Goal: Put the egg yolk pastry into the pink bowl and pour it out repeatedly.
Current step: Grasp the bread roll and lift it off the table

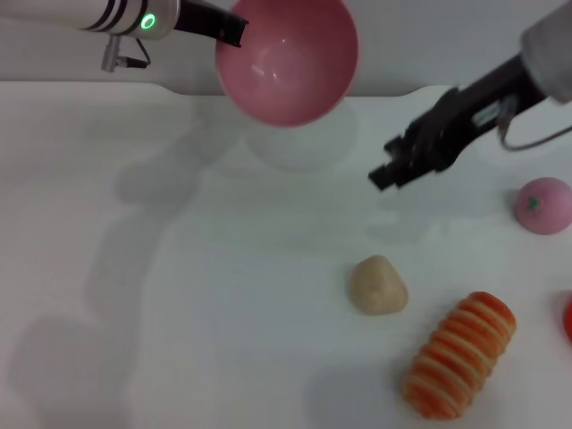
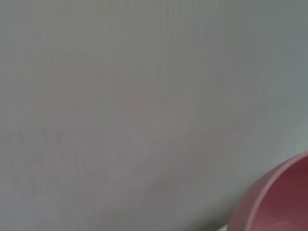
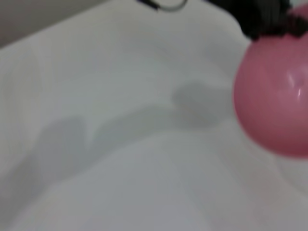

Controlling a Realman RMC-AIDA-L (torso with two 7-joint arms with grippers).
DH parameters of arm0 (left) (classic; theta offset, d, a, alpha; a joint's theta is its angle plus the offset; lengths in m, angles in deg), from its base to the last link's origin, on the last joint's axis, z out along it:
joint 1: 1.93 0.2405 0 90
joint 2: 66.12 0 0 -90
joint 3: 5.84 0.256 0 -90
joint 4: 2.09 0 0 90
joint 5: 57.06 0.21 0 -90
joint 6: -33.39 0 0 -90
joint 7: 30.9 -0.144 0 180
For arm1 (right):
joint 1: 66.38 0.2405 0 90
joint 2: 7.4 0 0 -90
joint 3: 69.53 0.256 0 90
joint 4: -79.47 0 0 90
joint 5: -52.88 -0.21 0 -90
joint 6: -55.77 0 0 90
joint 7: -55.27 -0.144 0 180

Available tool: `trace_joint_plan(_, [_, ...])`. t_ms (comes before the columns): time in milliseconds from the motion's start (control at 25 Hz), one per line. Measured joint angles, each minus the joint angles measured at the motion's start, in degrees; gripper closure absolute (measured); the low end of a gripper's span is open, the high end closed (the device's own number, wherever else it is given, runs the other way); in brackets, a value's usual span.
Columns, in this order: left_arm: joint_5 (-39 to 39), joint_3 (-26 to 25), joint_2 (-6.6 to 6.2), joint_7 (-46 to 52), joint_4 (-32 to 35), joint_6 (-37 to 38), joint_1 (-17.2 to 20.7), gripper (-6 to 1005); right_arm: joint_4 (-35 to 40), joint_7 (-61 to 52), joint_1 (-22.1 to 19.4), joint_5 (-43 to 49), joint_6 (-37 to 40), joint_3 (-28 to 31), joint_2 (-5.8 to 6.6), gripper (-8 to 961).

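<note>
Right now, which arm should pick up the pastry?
Right. The right gripper hangs free above the table, nearer the pastry. The left gripper is busy holding the bowl aloft, tipped and empty.

The bench (image 1: 179,295) is viewed from above and in front by the head camera, angled downward, with the whole work area taken in. The left wrist view is set very near, facing bench surface, with only the pink bowl (image 2: 279,202) rim caught. The same bowl (image 3: 274,96) is shared with the right wrist view, seen from the right.
</note>
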Motion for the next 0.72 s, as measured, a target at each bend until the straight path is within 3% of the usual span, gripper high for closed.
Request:
trace_joint_plan(400, [0.1,0.0,0.24,0.2,-0.1,1.7,1.4,958,-11.3,0.9,0.8,5.3,-8.6,-8.1,-2.91,493])
trace_joint_plan(720, [0.1,0.0,1.05,-0.1,0.0,2.2,2.9,958,-16.2,0.3,0.9,6.1,-10.5,-9.5,-3.02,498])
